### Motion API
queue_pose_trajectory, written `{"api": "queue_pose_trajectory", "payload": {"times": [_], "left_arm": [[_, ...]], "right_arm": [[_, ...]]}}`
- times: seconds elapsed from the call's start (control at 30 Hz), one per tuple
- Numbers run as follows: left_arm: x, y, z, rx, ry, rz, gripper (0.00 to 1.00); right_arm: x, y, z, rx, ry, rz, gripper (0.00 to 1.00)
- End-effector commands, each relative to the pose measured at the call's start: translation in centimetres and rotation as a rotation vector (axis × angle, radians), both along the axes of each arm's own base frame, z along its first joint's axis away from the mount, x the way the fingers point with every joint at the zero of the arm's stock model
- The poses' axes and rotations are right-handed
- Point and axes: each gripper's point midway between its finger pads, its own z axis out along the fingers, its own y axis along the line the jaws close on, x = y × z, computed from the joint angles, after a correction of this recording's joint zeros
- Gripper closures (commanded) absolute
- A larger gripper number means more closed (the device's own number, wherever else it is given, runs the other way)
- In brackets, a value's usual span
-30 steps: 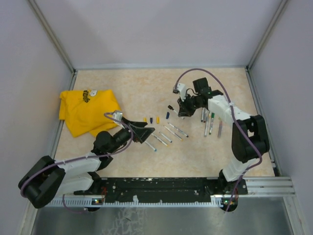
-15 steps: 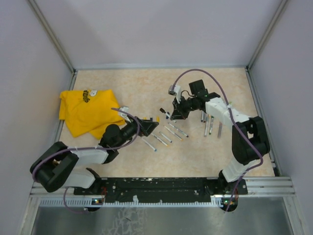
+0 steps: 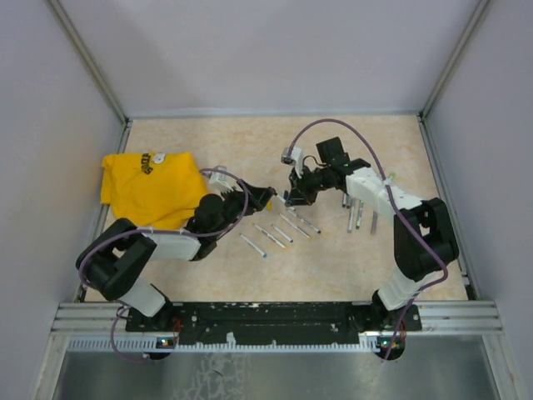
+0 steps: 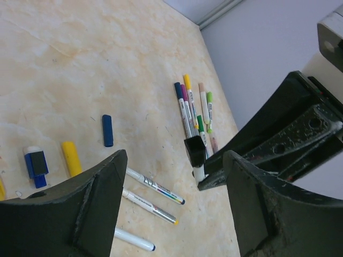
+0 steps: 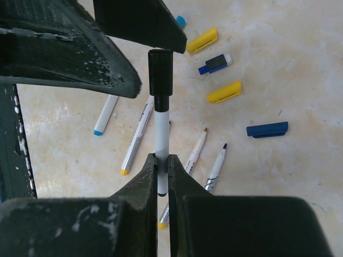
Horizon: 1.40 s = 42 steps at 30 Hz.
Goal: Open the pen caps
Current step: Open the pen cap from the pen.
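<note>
Black plastic is the target here. The black cap (image 5: 160, 72) sits on the end of a pen whose white barrel (image 5: 161, 134) is pinched between the pressed-together fingers of the right gripper (image 5: 161, 160). The cap points away from this gripper, toward the left gripper (image 4: 174, 158). Its jaws stand spread, and the cap is just ahead of their opening, a little toward the right-hand finger. I cannot tell if any finger touches it.

To do this step well, I think the left gripper should come forward until the cap lies centred between its fingers. Then it should close on the cap alone, not on the barrel. The pull should go straight along the pen while the right gripper holds firm, because a sideways pull could twist the pen out of the pinch.

The left arm lies low and stretched across the table (image 3: 225, 150), its forearm next to a yellow cloth (image 3: 150, 187). The right arm is folded at the elbow and reaches inward, with the wrist turned to present the pen. Loose yellow caps (image 5: 202, 40), a blue cap (image 5: 267, 129) and uncapped pens (image 5: 136, 136) lie beyond the right gripper's fingers.
</note>
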Motion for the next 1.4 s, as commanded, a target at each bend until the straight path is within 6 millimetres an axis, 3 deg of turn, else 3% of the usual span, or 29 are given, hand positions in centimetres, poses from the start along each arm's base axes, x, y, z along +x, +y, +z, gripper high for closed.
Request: {"api": "queue_pose_trajectory", "payload": {"times": [0.0, 0.1, 0.37, 0.4, 0.5, 0.53, 0.6, 0.73, 0.87, 1.13, 1.2, 1.27, 1.3, 1.37], "left_arm": [[1.5, -0.7, 1.1, -0.027, -0.002, 0.040, 0.24], [1.7, -1.3, 0.9, -0.016, 0.002, 0.029, 0.29], [0.7, -2.5, 0.5, -0.038, 0.026, -0.023, 0.58], [0.6, -2.6, 0.4, -0.040, 0.031, -0.031, 0.63], [0.0, -3.2, 0.5, -0.048, 0.037, -0.064, 0.93], [-0.1, -3.3, 0.5, -0.048, 0.038, -0.072, 0.99], [-0.4, -3.2, 0.6, -0.051, 0.033, -0.078, 1.00], [-1.3, -3.1, 2.0, -0.091, -0.013, -0.111, 1.00], [-2.4, -3.1, 3.0, -0.132, -0.027, -0.151, 1.00], [-3.1, -3.2, 4.4, -0.185, -0.053, -0.183, 1.00], [-3.0, -3.2, 4.8, -0.191, -0.059, -0.182, 1.00], [-2.7, -2.8, 4.9, -0.183, -0.062, -0.152, 1.00], [-2.3, -2.3, 4.8, -0.169, -0.063, -0.117, 1.00], [-1.3, -0.8, 5.2, -0.148, -0.083, -0.028, 1.00]], "right_arm": [[-0.1, 0.8, 2.3, 0.043, -0.079, 0.026, 1.00], [-0.1, 1.0, 2.2, 0.029, -0.089, 0.027, 1.00], [0.0, 1.3, 1.9, -0.001, -0.113, 0.025, 1.00], [-0.1, 1.3, 1.8, -0.004, -0.116, 0.027, 1.00], [-0.2, 1.5, 1.8, -0.014, -0.127, 0.034, 1.00], [-0.3, 1.6, 1.8, -0.015, -0.128, 0.037, 1.00], [-0.7, 1.8, 2.0, 0.003, -0.122, 0.059, 1.00], [-1.3, 2.2, 2.6, 0.048, -0.122, 0.068, 0.60], [-1.5, 2.5, 3.1, 0.080, -0.112, 0.066, 0.52], [-2.6, 3.4, 2.4, 0.095, -0.075, 0.103, 0.61], [-2.8, 3.5, 2.2, 0.087, -0.071, 0.115, 0.72], [-2.9, 3.5, 2.2, 0.079, -0.069, 0.128, 0.94], [-3.0, 3.5, 2.2, 0.075, -0.071, 0.134, 1.00], [-3.2, 3.3, 2.2, 0.069, -0.077, 0.147, 1.00]]}}
